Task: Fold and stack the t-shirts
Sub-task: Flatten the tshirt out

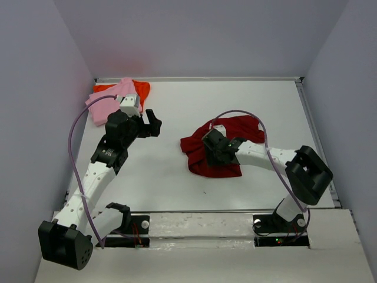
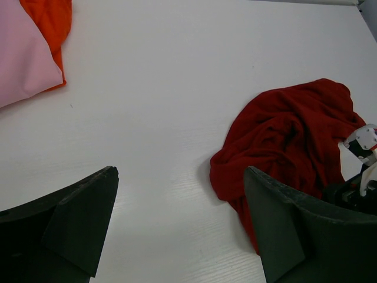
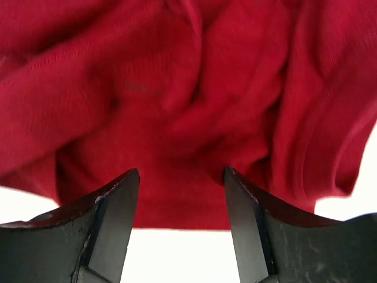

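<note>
The red shirt (image 1: 200,160) is a crumpled heap of deep folds, lying right of centre and not folded. Over in the far left corner, the pink shirt (image 1: 106,105) lies smooth and flat on the orange shirt (image 1: 141,89), whose edge peeks out alongside.

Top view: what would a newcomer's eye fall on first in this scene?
A crumpled dark red t-shirt lies just right of centre, with the right gripper directly over it, jaws apart. At the far left corner, a folded pink t-shirt rests on an orange t-shirt.
</note>
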You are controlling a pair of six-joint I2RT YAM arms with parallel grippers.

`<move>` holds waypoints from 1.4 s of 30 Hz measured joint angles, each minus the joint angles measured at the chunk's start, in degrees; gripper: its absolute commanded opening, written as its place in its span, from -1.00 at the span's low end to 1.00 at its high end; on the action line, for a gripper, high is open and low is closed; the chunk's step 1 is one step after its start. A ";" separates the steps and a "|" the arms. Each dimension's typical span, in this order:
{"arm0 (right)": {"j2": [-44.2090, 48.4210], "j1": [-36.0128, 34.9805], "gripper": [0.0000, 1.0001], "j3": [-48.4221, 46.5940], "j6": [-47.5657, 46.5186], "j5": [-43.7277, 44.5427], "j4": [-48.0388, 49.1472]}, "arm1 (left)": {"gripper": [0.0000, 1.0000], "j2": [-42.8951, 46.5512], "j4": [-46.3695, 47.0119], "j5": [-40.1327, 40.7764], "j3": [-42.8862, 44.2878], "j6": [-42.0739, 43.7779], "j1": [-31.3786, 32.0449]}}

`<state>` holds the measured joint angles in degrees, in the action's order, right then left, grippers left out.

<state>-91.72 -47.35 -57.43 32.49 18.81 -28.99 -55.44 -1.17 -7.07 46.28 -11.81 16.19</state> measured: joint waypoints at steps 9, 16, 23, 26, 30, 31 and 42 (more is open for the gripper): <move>-6.51 0.00 -0.26 -3.91 -3.37 3.85 1.18 | 0.93 0.00 0.00 0.00 0.00 0.00 0.00; -6.54 0.00 -1.00 -3.69 -3.91 5.86 1.70 | 0.93 0.00 0.00 -0.42 0.00 0.00 0.00; -0.87 0.00 -1.00 -2.71 -4.31 6.58 0.87 | 0.93 0.00 0.00 -0.48 0.00 0.00 0.00; 3.74 0.00 -1.00 -4.63 -4.85 9.07 -1.99 | 0.93 0.00 0.00 -0.48 0.00 0.00 0.00; 8.31 0.00 -1.00 -9.66 -6.27 13.05 -5.07 | 0.93 0.00 0.00 -0.48 0.00 0.00 0.00; 9.38 0.00 -1.00 -10.86 -6.82 14.10 -5.49 | 0.93 0.00 0.00 -0.48 0.00 0.00 0.00; 15.32 0.00 -1.00 -23.93 -15.13 29.33 -9.01 | 0.93 0.00 0.00 -0.50 0.00 0.00 0.02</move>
<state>-76.40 -47.35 -81.36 17.37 48.14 -38.00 -55.44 -1.17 -7.57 46.28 -11.81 16.21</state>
